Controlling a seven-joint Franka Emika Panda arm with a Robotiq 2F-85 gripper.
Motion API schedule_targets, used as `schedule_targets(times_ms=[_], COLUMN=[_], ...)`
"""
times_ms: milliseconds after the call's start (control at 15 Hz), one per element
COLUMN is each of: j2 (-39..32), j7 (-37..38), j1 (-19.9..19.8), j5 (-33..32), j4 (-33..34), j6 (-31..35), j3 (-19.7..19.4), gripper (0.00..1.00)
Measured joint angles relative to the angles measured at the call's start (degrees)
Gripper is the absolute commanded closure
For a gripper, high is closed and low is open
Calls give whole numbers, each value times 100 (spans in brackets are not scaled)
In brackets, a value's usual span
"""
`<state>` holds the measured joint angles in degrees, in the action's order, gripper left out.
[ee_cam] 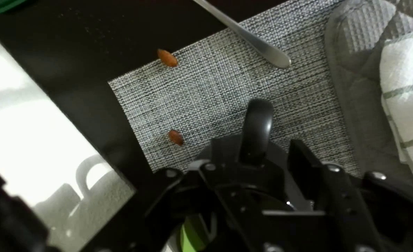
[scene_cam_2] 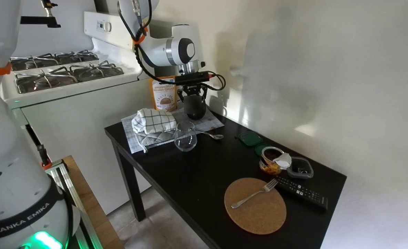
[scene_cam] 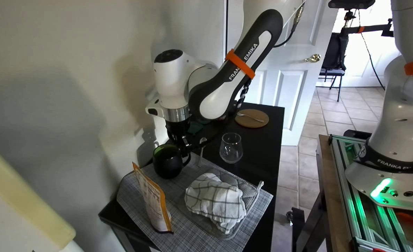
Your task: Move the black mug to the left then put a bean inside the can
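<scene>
The black mug has a green inside and stands at the wall side of the grey placemat. It shows in both exterior views. In the wrist view its handle points up the picture. My gripper is at the mug's near rim, fingers apart, with the handle between them and a gap on the right side. The gripper covers much of the mug. Two brown beans, an upper one and a lower one, lie on the placemat. An opened can with its foil lid peeled back stands farther along the table.
A clear glass and a spoon are close to the mug. A checked cloth lies on an oven mitt. An orange-edged pouch stands beside them. A cork board with a fork, a remote and green lids lie farther along.
</scene>
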<state>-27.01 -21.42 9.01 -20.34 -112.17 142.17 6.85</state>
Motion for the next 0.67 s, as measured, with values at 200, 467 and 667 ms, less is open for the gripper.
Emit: schedule_targets(times_ms=[200,467,667], j2=[241,914,1276], j7=[-53,-397,-940], j1=[-205,-717,-1179], j5=[351,1088,1902], j4=[-79,-460,-724], j6=[0,0,136], j3=[33,69,67], gripper=[0,0,1])
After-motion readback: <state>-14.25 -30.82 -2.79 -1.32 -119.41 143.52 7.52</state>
